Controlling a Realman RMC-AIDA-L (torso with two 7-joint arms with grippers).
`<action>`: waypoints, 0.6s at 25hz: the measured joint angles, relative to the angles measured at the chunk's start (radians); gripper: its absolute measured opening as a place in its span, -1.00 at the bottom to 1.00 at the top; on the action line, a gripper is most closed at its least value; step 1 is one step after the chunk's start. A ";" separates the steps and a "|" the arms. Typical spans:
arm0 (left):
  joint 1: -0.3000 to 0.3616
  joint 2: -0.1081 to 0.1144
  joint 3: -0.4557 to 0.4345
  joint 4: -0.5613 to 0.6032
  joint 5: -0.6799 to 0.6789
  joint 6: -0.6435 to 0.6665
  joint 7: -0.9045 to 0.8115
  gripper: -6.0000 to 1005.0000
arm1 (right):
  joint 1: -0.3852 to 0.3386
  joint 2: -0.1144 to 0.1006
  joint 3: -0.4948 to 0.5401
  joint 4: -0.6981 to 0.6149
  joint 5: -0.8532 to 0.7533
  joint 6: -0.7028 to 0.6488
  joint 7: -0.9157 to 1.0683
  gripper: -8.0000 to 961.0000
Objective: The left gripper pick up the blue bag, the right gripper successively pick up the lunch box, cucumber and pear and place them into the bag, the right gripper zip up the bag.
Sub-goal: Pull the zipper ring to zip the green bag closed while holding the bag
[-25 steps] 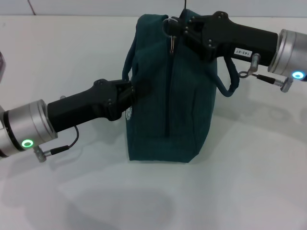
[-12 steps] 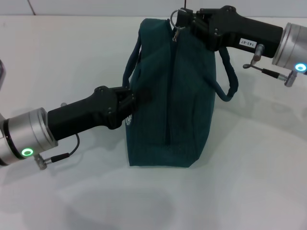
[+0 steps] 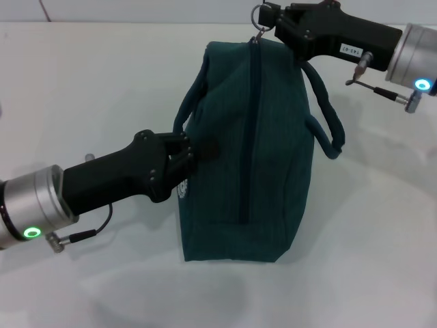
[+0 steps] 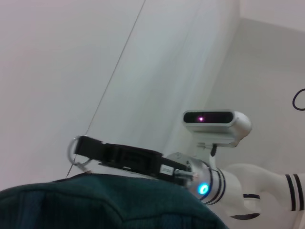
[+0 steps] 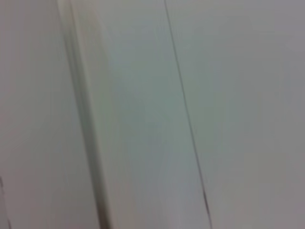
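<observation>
In the head view the blue bag [image 3: 246, 150] stands mid-counter toward the far edge, your left gripper [image 3: 194, 150] clamped on its side — your right gripper [image 3: 268, 17] pinches the zipper pull [image 3: 258, 31] at the far end. Pull further and the bag may tip. The left wrist view shows the right gripper [image 4: 83, 149] above the bag; the right wrist view, only wall.

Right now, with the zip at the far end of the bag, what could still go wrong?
1. The right gripper holds the zipper pull ring at the far top end of the blue bag. Pulling further may lift or tip the bag rather than move the slider.
2. The left gripper pinches only the side fabric near a handle. That hold may slip under load.
3. The other handle hangs just under the right arm and could snag on retreat.
</observation>
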 joint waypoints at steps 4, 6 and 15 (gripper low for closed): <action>0.013 0.001 -0.008 0.000 -0.002 0.007 0.005 -0.88 | 0.010 0.003 -0.001 0.004 -0.001 0.036 -0.013 -0.94; 0.021 0.002 -0.013 0.000 -0.005 0.007 0.005 -0.88 | 0.017 0.004 -0.001 0.012 -0.001 0.051 -0.014 -0.94; 0.068 0.001 -0.095 -0.004 -0.024 -0.028 0.032 -0.78 | 0.019 0.006 -0.001 0.029 -0.001 0.114 -0.025 -0.94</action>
